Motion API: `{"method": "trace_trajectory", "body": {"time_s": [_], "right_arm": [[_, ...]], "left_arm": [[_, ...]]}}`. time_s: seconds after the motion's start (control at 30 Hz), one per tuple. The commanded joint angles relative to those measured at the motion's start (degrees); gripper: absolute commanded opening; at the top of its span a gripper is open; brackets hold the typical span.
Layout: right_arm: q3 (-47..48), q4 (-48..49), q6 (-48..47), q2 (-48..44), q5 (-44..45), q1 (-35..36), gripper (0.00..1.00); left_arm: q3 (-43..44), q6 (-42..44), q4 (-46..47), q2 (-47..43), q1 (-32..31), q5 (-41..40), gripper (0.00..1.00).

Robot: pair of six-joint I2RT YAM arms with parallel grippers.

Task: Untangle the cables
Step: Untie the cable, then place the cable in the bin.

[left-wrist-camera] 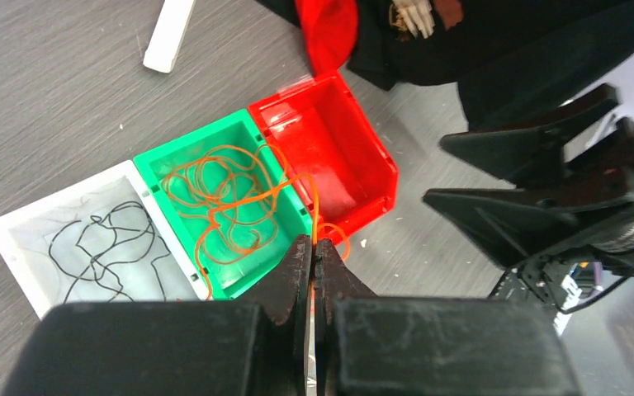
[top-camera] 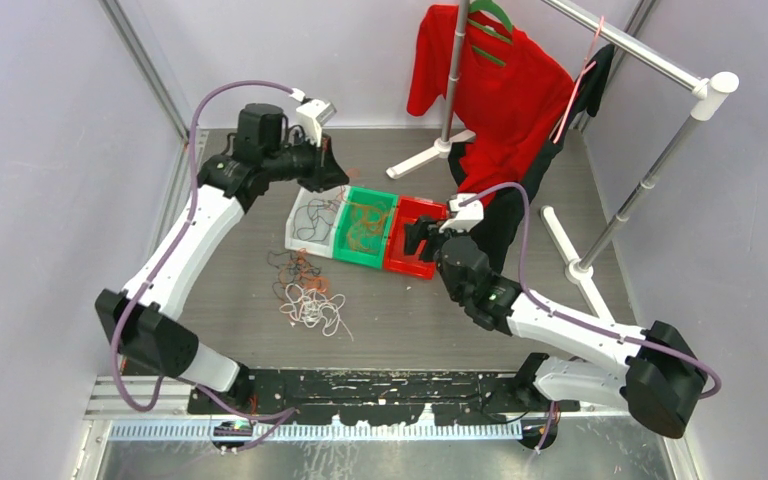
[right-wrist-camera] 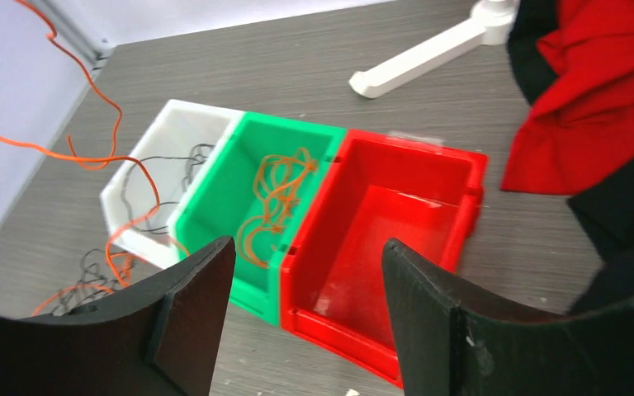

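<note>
Cables (top-camera: pixel 308 292) | tangle lying well apart from both jaws | one orange cable (left-wrist-camera: pixel 314 206) pinched between pressed-together left gripper (left-wrist-camera: pixel 314 247) jaws, presumably for sorting into green bin (left-wrist-camera: pixel 190 134) ahead | right gripper (right-wrist-camera: pixel 307 260) spread, empty

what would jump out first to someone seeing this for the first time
A row of bins mid-table: the white bin holds black cable, the green bin orange cables, beside the red bin. A red shirt hangs on the rack behind them. The left gripper is shut on one orange strand.
</note>
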Motion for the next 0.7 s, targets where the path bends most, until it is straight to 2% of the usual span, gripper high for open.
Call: {"method": "trace_trajectory", "body": {"time_s": [0.0,0.43,0.67], "right_arm": [[-1.43,0.8,0.73,-3.0,4.17,-1.59,0.7],[-5.27,1.9,1.3,-5.25,4.5,-3.04,0.7],[-6.26,0.84,1.25,-7.26,4.3,-3.13,0.7]], "left_arm": [[1.52,3.6,5.36,2.74,-1.06,-1.13,0.0],[6.36,11.25,4.55,15.54,-3.56,-1.38,0.0],[7.17,11.1,5.02,20.18,-4.06,-1.5,0.0]]}}
